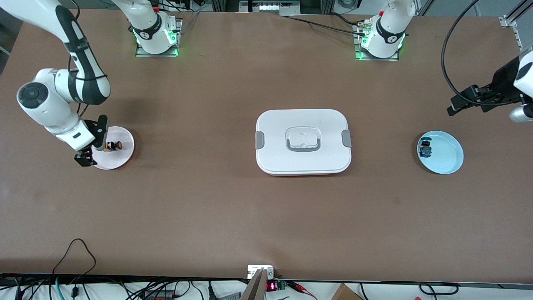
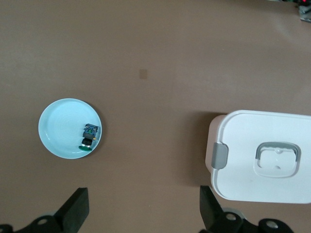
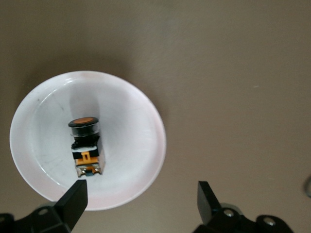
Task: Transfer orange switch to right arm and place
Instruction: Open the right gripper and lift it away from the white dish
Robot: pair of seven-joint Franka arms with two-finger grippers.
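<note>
The orange switch (image 1: 113,146) lies on its side on a small white plate (image 1: 124,157) at the right arm's end of the table. In the right wrist view the switch (image 3: 86,145) shows its orange cap and silvery-orange base on the plate (image 3: 129,145). My right gripper (image 1: 92,146) hovers over the plate's edge, open and empty (image 3: 141,196); one finger is over the plate next to the switch's base, the other over bare table. My left gripper (image 1: 457,104) hangs open and empty (image 2: 144,204) over the table at the left arm's end.
A blue-green switch (image 1: 425,148) lies on a light blue plate (image 1: 449,155) at the left arm's end; both show in the left wrist view (image 2: 89,136), (image 2: 60,124). A white lidded box (image 1: 303,141) with grey clips stands mid-table (image 2: 243,145).
</note>
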